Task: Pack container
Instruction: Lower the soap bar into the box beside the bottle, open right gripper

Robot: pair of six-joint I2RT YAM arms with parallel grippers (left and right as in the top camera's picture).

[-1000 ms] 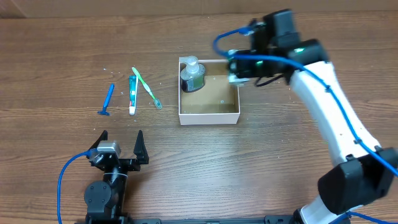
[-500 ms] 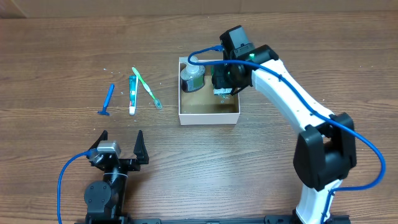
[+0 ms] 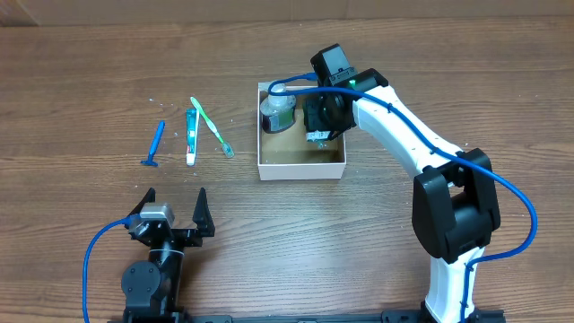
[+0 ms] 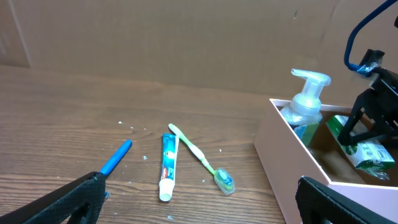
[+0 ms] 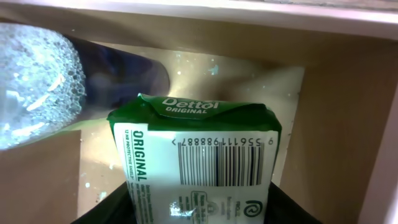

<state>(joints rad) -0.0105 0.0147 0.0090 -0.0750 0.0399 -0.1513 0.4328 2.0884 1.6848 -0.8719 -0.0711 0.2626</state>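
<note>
Right gripper (image 3: 318,135) holds a Dettol soap bar (image 5: 199,155) inside the container (image 3: 300,171).
It pinches the pack beside the pump soap bottle (image 3: 276,112); the container sits mid-table (image 3: 90,72). Left gripper (image 3: 175,201) gapes wide, empty.

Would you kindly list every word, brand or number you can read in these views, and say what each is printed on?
"Dettol ORIGINAL": top flap of the green Dettol soap pack.
"ORIGINAL": sideways on that pack's left edge.
"9 556111 988887": upside down at its barcode.
Fine print beside it: too small to read.
Print on the toothpaste tube: too small to read.
</note>
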